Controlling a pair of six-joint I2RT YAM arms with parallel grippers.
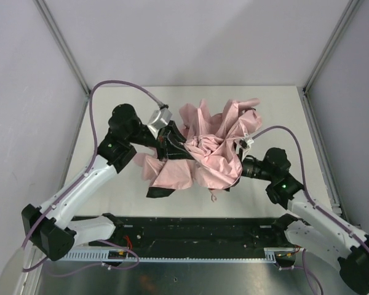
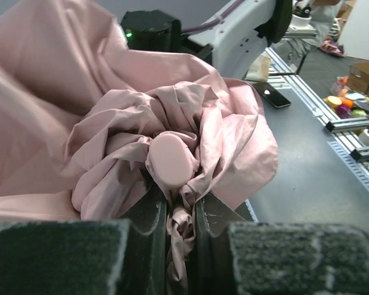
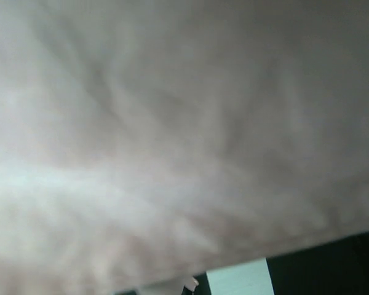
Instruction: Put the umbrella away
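Observation:
The umbrella (image 1: 206, 150) is held up crumpled above the middle of the table as a heap of pale pink fabric with black patches along its left edge. My left gripper (image 1: 171, 142) is at the heap's left side. In the left wrist view its jaws (image 2: 179, 224) stand close together with a twisted fold of pink fabric pinched between them, just below a rounded pink end piece (image 2: 171, 160). My right gripper (image 1: 241, 167) reaches into the heap's right side and its fingers are buried under the cloth. Blurred pink fabric (image 3: 172, 123) fills the right wrist view, so no fingers show there.
Grey walls and metal posts enclose the white table (image 1: 283, 110). A black rail (image 1: 197, 233) with both arm bases runs along the near edge. A small black flat device (image 2: 272, 96) lies on the surface beyond the fabric, near aluminium rails (image 2: 350, 123).

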